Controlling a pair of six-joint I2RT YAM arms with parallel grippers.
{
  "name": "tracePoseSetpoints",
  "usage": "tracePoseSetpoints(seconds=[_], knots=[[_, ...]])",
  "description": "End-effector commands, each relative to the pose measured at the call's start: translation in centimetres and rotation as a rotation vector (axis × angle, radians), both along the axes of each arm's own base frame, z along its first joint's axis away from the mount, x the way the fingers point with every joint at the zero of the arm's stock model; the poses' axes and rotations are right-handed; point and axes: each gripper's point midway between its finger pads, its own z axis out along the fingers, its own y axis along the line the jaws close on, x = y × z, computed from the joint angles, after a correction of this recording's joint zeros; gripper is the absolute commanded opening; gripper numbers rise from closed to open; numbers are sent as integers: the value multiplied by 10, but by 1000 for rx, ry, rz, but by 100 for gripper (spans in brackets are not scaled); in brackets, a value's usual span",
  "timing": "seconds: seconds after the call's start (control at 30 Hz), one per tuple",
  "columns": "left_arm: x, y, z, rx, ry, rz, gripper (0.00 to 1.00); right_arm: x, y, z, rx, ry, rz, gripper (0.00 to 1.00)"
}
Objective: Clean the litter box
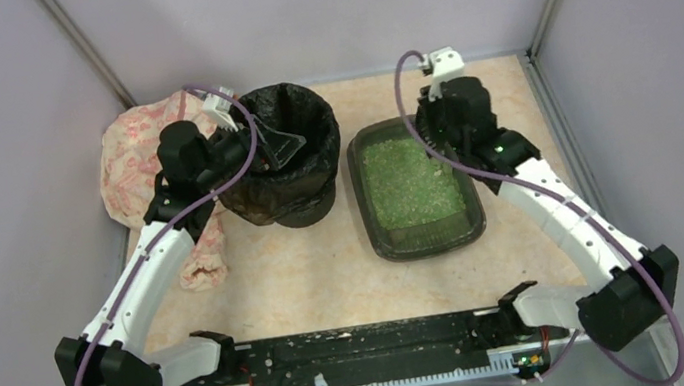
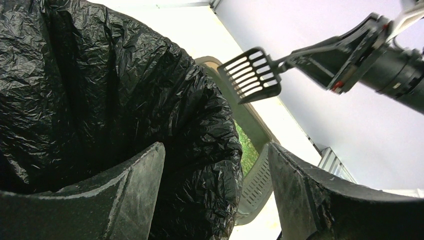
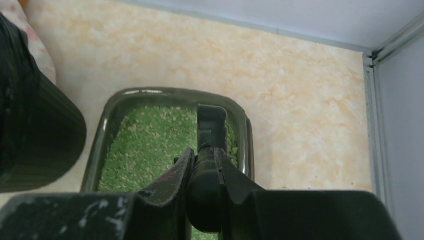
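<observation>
On the beige table (image 1: 310, 278) the litter box (image 1: 426, 242) lies lengthwise away from me, just below my right gripper (image 3: 202, 162) — clamped on the scoop (image 2: 250, 75). My left gripper (image 2: 216, 150) gapes by the bin (image 1: 302, 188).

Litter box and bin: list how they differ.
The litter box is a shallow rectangular tray; the bin is taller and round. The litter box holds green granules; the bin is lined with a black bag. Both are dark and stand side by side on the table.
</observation>
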Motion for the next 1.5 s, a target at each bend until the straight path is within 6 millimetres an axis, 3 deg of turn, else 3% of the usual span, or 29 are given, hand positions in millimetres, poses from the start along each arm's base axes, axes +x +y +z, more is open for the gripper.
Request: tracePoseSetpoints(seconds=[0.0, 0.27, 0.63, 0.9, 1.13, 1.33, 1.47], knots=[[-1, 0, 12, -14, -38, -12, 81, 7, 3, 3, -182, -22, -69, 0], [-1, 3, 13, -6, -47, 1, 81, 21, 15, -34, -385, 29, -144, 0], [0, 2, 12, -6, -42, -3, 81, 40, 23, -82, -495, 84, -185, 0], [0, 2, 11, -5, -42, -4, 81, 45, 34, -116, -492, 136, -151, 0], [0, 2, 12, -5, -43, -1, 81, 46, 61, -141, -390, 191, -52, 0], [0, 2, 12, -4, -44, -2, 81, 41, 92, -137, -250, 214, 72, 0], [0, 2, 11, -4, -42, -3, 81, 35, 101, -115, -153, 185, 98, 0]])
